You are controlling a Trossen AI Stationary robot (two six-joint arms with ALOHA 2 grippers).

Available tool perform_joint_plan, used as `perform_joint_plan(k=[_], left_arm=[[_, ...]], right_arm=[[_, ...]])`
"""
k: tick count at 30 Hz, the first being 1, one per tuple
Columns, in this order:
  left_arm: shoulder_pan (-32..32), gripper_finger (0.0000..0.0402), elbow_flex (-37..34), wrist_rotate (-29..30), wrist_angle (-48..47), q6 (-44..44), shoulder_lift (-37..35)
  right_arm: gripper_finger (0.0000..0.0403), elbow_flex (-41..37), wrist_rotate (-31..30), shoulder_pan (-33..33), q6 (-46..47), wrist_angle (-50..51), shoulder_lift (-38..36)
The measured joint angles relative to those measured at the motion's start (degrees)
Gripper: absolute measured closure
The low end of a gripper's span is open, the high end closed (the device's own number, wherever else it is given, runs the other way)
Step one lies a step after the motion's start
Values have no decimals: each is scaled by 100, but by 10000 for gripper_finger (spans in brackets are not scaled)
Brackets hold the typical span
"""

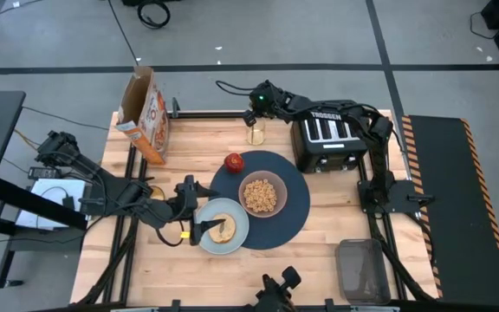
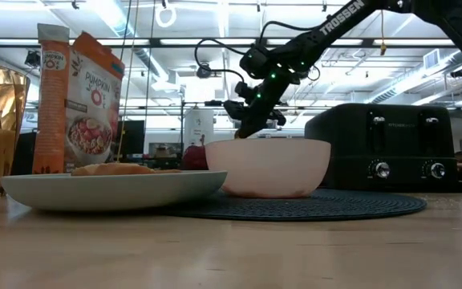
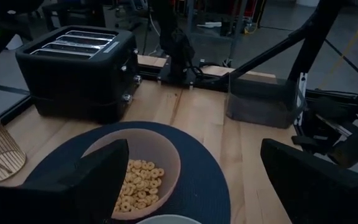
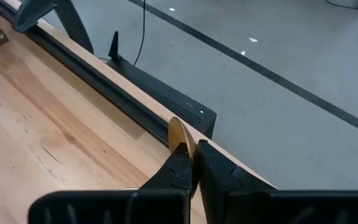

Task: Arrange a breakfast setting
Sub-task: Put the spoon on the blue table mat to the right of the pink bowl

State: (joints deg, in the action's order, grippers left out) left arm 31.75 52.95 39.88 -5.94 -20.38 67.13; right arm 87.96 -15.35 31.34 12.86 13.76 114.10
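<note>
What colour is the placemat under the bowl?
Dark blue; the placemat shows best in the high view.

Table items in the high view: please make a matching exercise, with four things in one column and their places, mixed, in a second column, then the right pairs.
Things:
1. pale-pink bowl
2. round toasted bread
3. red apple
4. orange cereal box

Places:
A. on the pale-blue plate
B. at the far left corner of the table
C. in the middle of the dark-blue placemat
D. on the placemat's far left edge

Pairs: 1-C, 2-A, 3-D, 4-B
</note>
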Motion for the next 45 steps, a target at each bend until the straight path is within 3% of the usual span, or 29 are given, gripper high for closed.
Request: perform_joint_plan(k=[6, 15, 26, 30, 36, 39, 45], left_arm=[[0, 31, 0, 0, -6, 0, 0], [-7, 31, 0, 0, -6, 4, 0], [-7, 31, 0, 3, -10, 216, 0], [-7, 31, 0, 52, -10, 298, 0], [-7, 31, 0, 91, 9, 416, 0], [-7, 31, 0, 122, 12, 455, 0], [-7, 31, 0, 149, 22, 455, 0]], right_arm=[[387, -2, -145, -156, -424, 28, -153], [387, 0, -1010, -559, -1329, 32, -778], [387, 0, -1069, -1452, -1214, 1294, -2330], [387, 1, -976, -1744, -720, 1867, -3000], [387, -158, -63, -2205, 953, 3894, -3685], [387, -795, -58, -2680, 1848, 4183, -4037], [387, -2756, 4, -3792, 3612, 3300, -4569]])
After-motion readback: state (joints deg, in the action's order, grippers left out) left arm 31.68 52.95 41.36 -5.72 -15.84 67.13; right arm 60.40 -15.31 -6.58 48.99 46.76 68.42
